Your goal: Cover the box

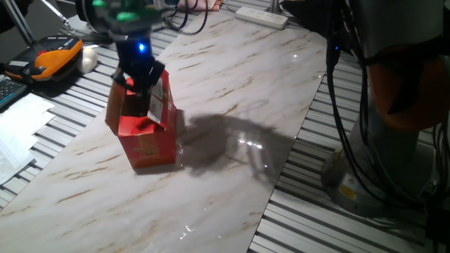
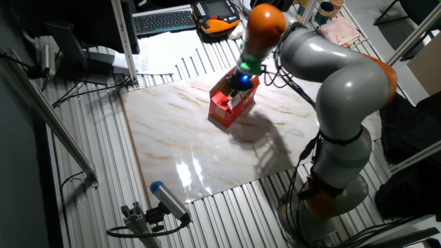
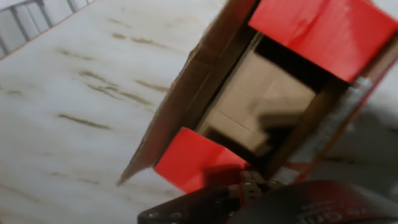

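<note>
The arm (image 2: 344,89) bends down over the table, its claw (image 1: 144,79) pointing downward, finger spread hidden.

This is a robotics lab or test bench, not a home. The work surface is a marble-patterned board (image 2: 207,148) laid over a ribbed metal table (image 1: 394,232), with bundles of black cable (image 1: 344,119) running down beside the arm's base. Behind the gripper (image 1: 140,70) lie a keyboard (image 2: 165,21) and an orange-and-black handheld control pendant (image 1: 53,60), next to loose papers (image 1: 21,116). A white power strip (image 1: 261,17) sits on the table's far edge. On the side opposite the arm, a metal stand (image 2: 52,131) rises and a small camera rig (image 2: 155,210) points at the board.
</note>
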`<state>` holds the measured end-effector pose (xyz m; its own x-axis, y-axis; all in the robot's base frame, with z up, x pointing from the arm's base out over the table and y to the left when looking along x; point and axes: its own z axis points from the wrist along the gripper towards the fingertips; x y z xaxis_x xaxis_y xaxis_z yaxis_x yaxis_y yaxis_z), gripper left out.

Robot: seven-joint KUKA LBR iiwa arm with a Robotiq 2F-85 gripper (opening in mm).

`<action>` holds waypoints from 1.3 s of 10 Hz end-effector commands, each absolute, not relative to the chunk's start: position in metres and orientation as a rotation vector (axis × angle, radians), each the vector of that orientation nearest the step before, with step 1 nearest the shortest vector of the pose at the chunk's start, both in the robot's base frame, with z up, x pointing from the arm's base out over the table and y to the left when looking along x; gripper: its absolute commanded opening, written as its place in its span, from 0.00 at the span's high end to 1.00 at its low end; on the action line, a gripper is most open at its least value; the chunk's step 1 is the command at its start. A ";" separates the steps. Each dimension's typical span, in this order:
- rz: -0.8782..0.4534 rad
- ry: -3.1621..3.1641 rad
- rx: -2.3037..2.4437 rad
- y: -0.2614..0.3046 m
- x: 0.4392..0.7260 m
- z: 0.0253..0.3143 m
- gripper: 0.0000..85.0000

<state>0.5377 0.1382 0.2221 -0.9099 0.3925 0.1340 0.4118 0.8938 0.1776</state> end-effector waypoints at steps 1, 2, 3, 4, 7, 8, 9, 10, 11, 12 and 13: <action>-0.364 -2.947 -0.655 0.135 0.535 0.238 1.00; -0.391 -2.939 -0.666 0.132 0.533 0.244 1.00; -0.356 -2.947 -0.624 0.128 0.532 0.247 1.00; -0.304 -2.962 -0.589 0.127 0.533 0.245 1.00; -0.219 -3.005 -0.493 0.117 0.542 0.223 1.00; -0.227 -3.002 -0.489 0.114 0.541 0.222 1.00; -0.222 -2.999 -0.477 0.112 0.540 0.222 1.00; -0.182 -3.010 -0.457 0.112 0.539 0.220 1.00; -0.164 -3.020 -0.454 0.113 0.540 0.217 1.00; -0.156 -3.028 -0.464 0.115 0.542 0.212 1.00; -0.155 -3.036 -0.483 0.117 0.544 0.205 1.00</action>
